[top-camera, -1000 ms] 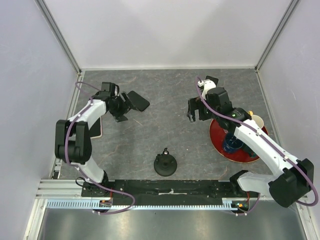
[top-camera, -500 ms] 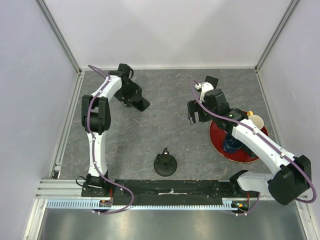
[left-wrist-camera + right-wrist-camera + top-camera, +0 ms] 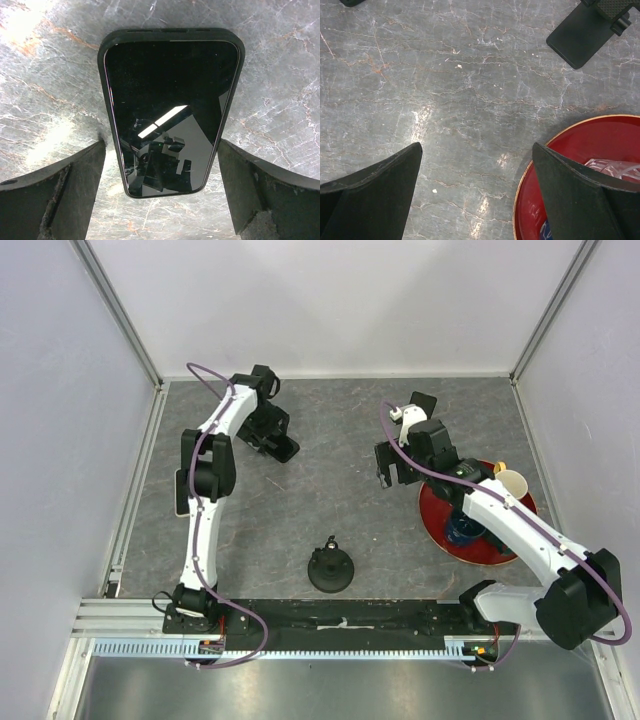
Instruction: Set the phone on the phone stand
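Observation:
The black phone (image 3: 170, 110) lies flat and screen up on the grey table; in the top view (image 3: 284, 449) it is at the back left. My left gripper (image 3: 161, 155) is open and hangs over the phone's near end, one finger on each side and clear of it; the top view (image 3: 268, 433) shows it too. A black folding phone stand (image 3: 580, 35), a flat plate with a ribbed rest, stands at the back right, also in the top view (image 3: 424, 402). My right gripper (image 3: 476, 150) is open and empty over bare table, seen in the top view (image 3: 388, 462) near the stand.
A red plate (image 3: 500, 545) at the right holds a blue cup (image 3: 462, 530); its rim (image 3: 530, 170) is by my right finger. A pale cup (image 3: 514, 481) sits at the plate's far edge. A black round-based object with an upright stem (image 3: 330, 570) stands front centre.
My left arm has stretched out toward the back, and its gripper has moved from the phone's left side to over the phone. The right arm has barely shifted.

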You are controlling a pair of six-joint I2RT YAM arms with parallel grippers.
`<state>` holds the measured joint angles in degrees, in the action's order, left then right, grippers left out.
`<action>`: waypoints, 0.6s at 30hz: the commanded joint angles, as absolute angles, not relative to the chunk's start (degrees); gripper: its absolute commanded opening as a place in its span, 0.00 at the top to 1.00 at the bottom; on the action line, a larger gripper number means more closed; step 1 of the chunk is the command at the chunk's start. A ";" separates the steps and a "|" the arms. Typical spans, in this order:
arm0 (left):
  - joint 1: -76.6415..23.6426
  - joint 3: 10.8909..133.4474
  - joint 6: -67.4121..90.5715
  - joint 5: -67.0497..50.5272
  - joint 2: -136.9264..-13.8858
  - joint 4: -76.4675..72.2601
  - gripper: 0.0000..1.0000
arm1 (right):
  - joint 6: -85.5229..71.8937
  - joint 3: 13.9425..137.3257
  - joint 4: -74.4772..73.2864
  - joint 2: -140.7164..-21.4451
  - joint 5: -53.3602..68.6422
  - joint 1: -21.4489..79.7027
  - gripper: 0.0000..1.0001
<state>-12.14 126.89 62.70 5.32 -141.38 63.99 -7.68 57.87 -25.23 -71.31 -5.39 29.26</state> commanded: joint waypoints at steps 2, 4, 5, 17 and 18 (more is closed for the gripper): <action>-13.27 131.57 66.62 9.40 -144.75 68.64 0.01 | -7.12 57.74 -22.41 -70.40 -6.42 29.44 0.02; -13.45 132.18 67.06 10.28 -145.46 69.95 0.00 | -7.21 57.75 -22.41 -70.40 -6.50 29.44 0.02; -13.53 132.27 68.10 11.24 -145.72 71.88 0.00 | -7.12 57.74 -22.41 -70.23 -6.50 29.36 0.02; -13.45 124.64 60.76 17.12 -143.00 71.11 0.57 | -6.15 53.89 -21.27 -68.12 9.72 31.28 0.02; -13.53 123.67 59.43 17.92 -142.21 70.23 0.60 | -6.15 53.35 -20.57 -67.68 10.80 33.64 0.02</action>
